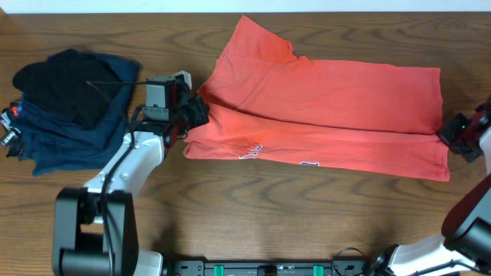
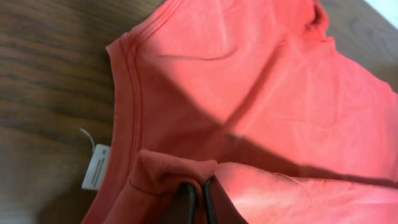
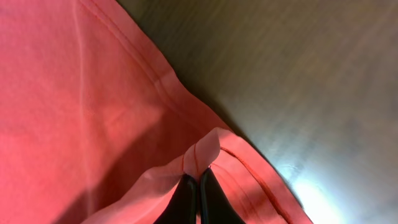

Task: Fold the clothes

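Note:
The coral-red T-shirt (image 1: pixel 330 107) lies across the middle of the table, folded lengthwise, its lower part laid over the upper. White lettering (image 1: pixel 253 151) peeks out along the lower strip. My left gripper (image 1: pixel 198 111) is shut on a pinch of the shirt's left end, near the collar (image 2: pixel 127 93) and the white neck tag (image 2: pixel 96 167). At the shirt's right edge my right gripper (image 1: pixel 447 132) is shut on the hem (image 3: pixel 205 149), which bunches up between the black fingers (image 3: pixel 214 199).
A pile of folded navy garments (image 1: pixel 69 134) with a black one (image 1: pixel 65 84) on top sits at the table's left end, close to my left arm. Bare wood runs along the front of the table.

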